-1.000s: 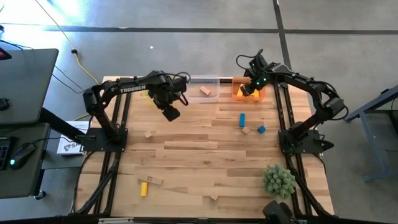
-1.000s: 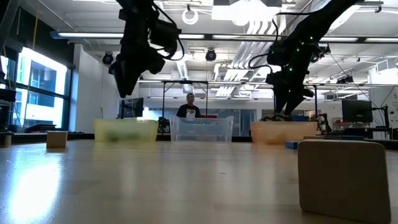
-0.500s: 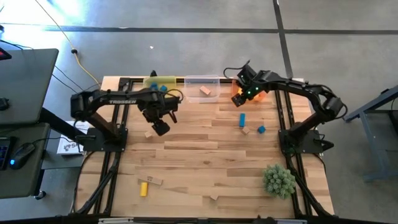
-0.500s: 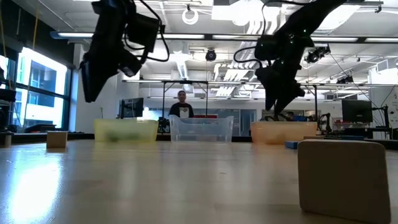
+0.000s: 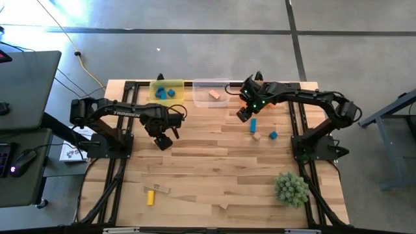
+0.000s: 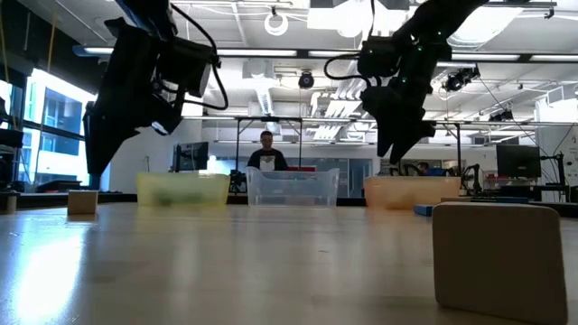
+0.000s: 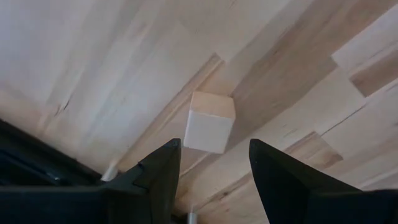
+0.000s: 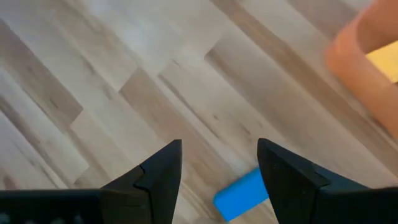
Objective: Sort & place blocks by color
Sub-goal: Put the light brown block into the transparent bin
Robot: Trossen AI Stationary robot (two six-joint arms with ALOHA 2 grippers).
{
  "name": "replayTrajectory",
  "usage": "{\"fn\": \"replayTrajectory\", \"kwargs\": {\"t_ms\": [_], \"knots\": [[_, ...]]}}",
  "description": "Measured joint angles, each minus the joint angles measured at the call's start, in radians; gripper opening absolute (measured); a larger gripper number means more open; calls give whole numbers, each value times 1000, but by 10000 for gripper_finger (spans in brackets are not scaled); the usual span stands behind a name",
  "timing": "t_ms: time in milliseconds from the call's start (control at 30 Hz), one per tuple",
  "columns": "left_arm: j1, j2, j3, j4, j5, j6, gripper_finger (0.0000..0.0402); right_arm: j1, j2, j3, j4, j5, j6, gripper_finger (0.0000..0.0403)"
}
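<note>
The left gripper, spread empty, is hovering above a tan cube to grasp it; the right gripper, likewise spread, is lining up on a blue bar.

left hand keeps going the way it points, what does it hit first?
Probably the tan cube: it lies on the table just ahead, in line with the open left hand. Depth is unclear.
</note>
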Motion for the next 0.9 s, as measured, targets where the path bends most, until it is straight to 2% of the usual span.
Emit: {"fn": "replayTrajectory", "kwargs": {"t_ms": [400,900], "knots": [[0,0,-76,78,-7,-2,182,57,0,0,0,2,27,197],[0,1,-138,157,-4,-9,181,63,0,0,0,2,25,197]]}}
